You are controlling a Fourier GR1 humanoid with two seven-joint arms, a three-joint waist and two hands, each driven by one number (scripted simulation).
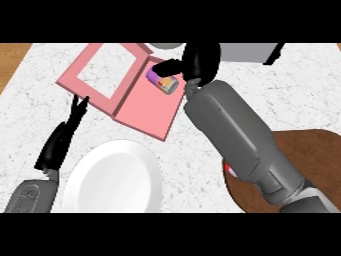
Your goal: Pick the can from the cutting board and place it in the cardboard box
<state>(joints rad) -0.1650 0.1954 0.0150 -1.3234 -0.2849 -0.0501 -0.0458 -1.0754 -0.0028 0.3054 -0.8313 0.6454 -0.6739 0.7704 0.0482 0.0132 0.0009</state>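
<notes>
The right hand [195, 62], at twelve o'clock, is being curled around a purple can [163, 81], which is being held low over the pink box [147, 107]. The grey forearm is being stretched from five o'clock across the counter [306, 95]. Whether the can is touching the box floor cannot be told.

The pick is judged done: the brown board [328, 165], at four o'clock, is carrying no visible can, though a small red-and-pink thing [230, 170] is peeking out beside the forearm. Release into the box is judged to be what remains.

The box is being shown with flaps open, at eleven o'clock. A white plate [114, 180] is lying bare at seven o'clock. The left hand [62, 140] is resting at nine o'clock, fingers straight.
</notes>
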